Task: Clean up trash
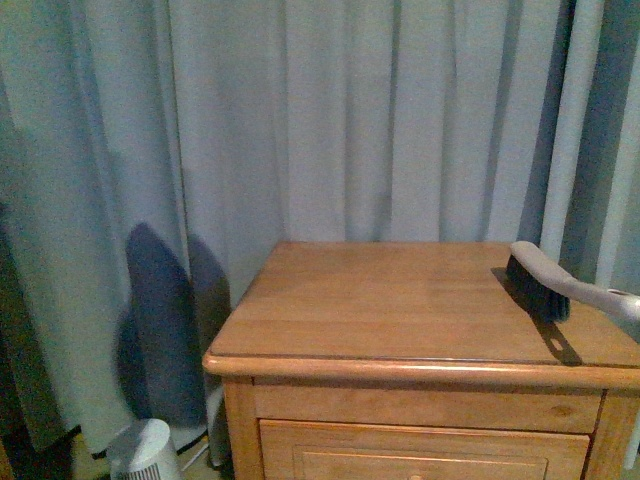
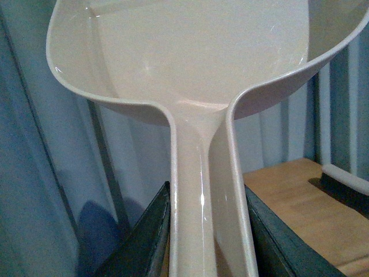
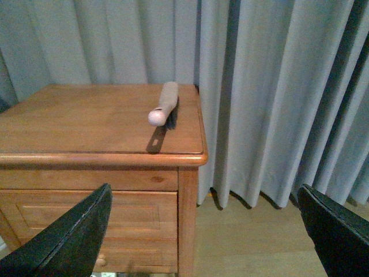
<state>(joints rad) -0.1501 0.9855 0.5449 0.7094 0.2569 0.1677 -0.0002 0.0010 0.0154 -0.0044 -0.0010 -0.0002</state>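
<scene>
No crumpled white paper shows in any view. My left gripper (image 2: pixel 204 231) is shut on the handle of the pale mauve dustpan (image 2: pixel 190 63), whose scoop fills the left wrist view, held in the air in front of the curtain. My right gripper (image 3: pixel 202 231) is open and empty, off the cabinet's right front corner, with the floor below it. A hand brush (image 1: pixel 545 280) with dark bristles lies on the wooden cabinet top (image 1: pixel 400 300) near its right edge. It also shows in the right wrist view (image 3: pixel 164 104) and the left wrist view (image 2: pixel 346 187).
A grey-blue curtain (image 1: pixel 300 120) hangs right behind the cabinet. The cabinet has a drawer (image 1: pixel 420 450) in its front. A small white round appliance (image 1: pixel 145 450) stands on the floor to its left. Wooden floor (image 3: pixel 253 242) lies to its right.
</scene>
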